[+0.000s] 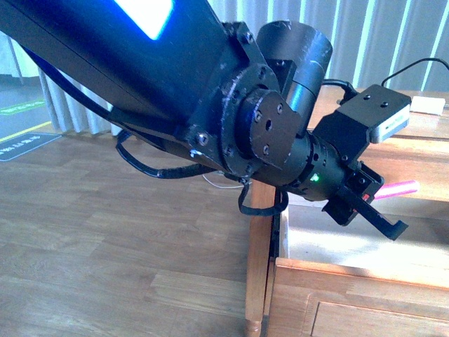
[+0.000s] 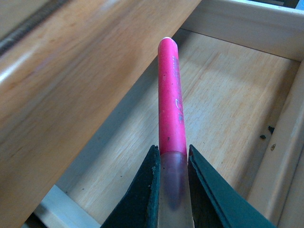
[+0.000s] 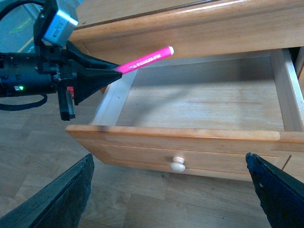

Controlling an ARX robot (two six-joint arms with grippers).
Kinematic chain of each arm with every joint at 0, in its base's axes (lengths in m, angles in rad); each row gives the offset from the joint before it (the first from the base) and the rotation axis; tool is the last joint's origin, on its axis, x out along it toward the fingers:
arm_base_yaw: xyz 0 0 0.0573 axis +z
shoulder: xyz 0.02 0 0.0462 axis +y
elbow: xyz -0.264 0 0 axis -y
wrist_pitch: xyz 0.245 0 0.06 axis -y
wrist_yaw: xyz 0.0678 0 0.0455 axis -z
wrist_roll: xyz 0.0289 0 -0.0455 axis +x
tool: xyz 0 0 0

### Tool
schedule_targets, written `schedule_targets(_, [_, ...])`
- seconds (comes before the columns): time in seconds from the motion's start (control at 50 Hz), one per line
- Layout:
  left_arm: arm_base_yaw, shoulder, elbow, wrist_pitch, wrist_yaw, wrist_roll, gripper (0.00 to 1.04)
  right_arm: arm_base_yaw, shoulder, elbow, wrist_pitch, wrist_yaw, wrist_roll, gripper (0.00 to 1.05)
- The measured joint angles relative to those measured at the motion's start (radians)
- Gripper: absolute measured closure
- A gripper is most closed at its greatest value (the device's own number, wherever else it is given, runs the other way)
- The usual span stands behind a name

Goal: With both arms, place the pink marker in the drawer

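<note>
My left gripper [image 2: 173, 190] is shut on the clear end of the pink marker [image 2: 170, 109]. The marker points out over the open drawer's pale wood floor [image 2: 223, 95]. In the right wrist view the left gripper [image 3: 102, 76] holds the marker [image 3: 145, 59] above the drawer's left side wall, its tip over the inside. The drawer [image 3: 199, 99] stands pulled out, with a round pale knob [image 3: 178, 164] on its front. My right gripper [image 3: 173, 190] is open and empty, in front of the knob. In the front view the left arm [image 1: 231, 119] fills the frame and the marker [image 1: 396, 189] sticks out beyond its gripper.
The honey-coloured cabinet top [image 3: 190, 23] runs above the drawer opening. A white adapter [image 1: 428, 105] with a black cable lies on the cabinet top. Wood plank floor [image 1: 105, 246] lies left of and in front of the cabinet.
</note>
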Motion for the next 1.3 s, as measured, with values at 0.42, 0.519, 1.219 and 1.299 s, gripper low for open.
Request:
schedule_targets(0.42, [-0.026, 0.064, 0.025, 0.089, -0.051, -0.041, 0.57, 0.0, 0.0, 0.0, 0.0, 0.0, 0.0, 0.08])
schedule_targets(0.519, [-0.026, 0.025, -0.028, 0.159, -0.073, -0.08, 0.41, 0.0, 0.0, 0.0, 0.0, 0.0, 0.0, 0.08])
schedule_targets(1.219, [0.129, -0.85, -0.768, 0.442, -0.673, -0.301, 0.06, 0.0, 0.0, 0.0, 0.0, 0.0, 0.0, 0.08])
schedule_targets(1.299, [0.132, -0.988, -0.864, 0.429, -0.733, -0.317, 0.06, 0.0, 0.0, 0.0, 0.0, 0.0, 0.0, 0.08])
